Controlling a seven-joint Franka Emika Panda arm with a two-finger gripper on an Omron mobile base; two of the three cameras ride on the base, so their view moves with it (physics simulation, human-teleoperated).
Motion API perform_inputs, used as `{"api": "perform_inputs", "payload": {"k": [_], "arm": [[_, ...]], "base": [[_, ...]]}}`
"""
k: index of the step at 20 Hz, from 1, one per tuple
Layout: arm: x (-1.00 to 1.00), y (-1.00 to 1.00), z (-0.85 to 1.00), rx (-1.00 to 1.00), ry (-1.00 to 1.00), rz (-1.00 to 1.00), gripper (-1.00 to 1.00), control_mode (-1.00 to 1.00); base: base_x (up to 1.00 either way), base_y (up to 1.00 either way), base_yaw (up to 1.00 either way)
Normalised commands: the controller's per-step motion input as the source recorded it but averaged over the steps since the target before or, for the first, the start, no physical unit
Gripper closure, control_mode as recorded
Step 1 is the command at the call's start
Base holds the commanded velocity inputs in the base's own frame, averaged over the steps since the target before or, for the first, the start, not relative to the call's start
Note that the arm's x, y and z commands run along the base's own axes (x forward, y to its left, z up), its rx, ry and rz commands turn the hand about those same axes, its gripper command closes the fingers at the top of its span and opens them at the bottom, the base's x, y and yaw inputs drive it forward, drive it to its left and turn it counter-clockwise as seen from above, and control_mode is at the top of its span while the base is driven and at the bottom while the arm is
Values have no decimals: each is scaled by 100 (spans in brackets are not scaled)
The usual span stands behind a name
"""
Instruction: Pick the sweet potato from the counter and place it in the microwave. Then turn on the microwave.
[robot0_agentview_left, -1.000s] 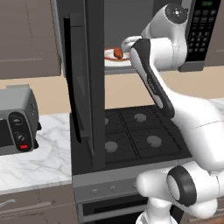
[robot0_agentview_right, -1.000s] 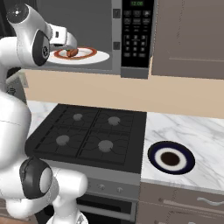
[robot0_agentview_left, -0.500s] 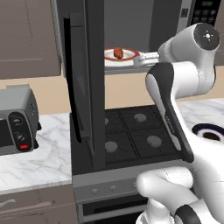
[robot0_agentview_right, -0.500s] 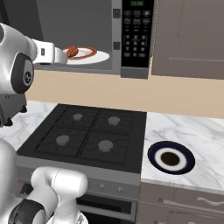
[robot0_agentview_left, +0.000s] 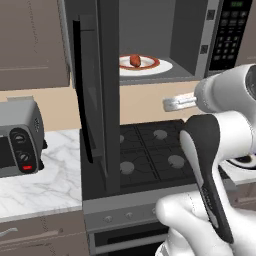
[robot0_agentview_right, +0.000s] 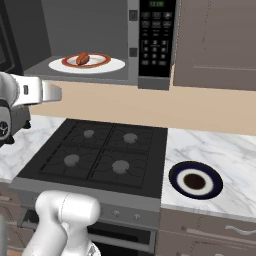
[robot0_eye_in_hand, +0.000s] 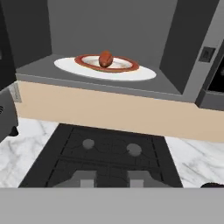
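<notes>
The sweet potato (robot0_agentview_left: 135, 60) (robot0_agentview_right: 82, 59) (robot0_eye_in_hand: 105, 58) lies on a red-rimmed white plate (robot0_agentview_left: 150, 67) (robot0_agentview_right: 112, 65) inside the microwave (robot0_agentview_left: 227, 35) (robot0_agentview_right: 155, 40), above the stove. The microwave door (robot0_agentview_left: 95, 100) hangs wide open to the left. My gripper (robot0_agentview_left: 166, 105) (robot0_agentview_right: 59, 93) (robot0_eye_in_hand: 112, 179) hovers in front of and below the microwave opening, well clear of the plate. Its tips stand a narrow gap apart with nothing between them. The marble counter (robot0_agentview_left: 45, 180) (robot0_agentview_right: 215, 150) flanks the stove on both sides.
A black four-burner stovetop (robot0_agentview_left: 150, 155) (robot0_agentview_right: 100, 155) lies below the gripper. A silver toaster oven (robot0_agentview_left: 17, 142) stands on the left counter. A dark blue round dish (robot0_agentview_right: 195, 181) sits on the right counter. The open door blocks the left side.
The arm has drawn back and down from the microwave cavity. The jaws have narrowed. The sweet potato stays on its plate inside.
</notes>
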Motion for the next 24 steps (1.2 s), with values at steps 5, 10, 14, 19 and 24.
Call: {"api": "perform_inputs", "payload": {"k": [5, 10, 14, 19, 24], "arm": [[-28, -3, -90, -7, -7, 1, 100, -100], [-14, 0, -78, -7, -15, 4, 100, -100], [-23, 10, -35, -10, -25, 0, 100, -100], [-50, 5, -42, -13, -36, 0, 100, -100], [-90, 1, -27, -10, -31, 0, 100, -100]], "base": [[0, 0, 0], [0, 0, 0], [0, 0, 0], [0, 0, 0], [0, 0, 0]]}}
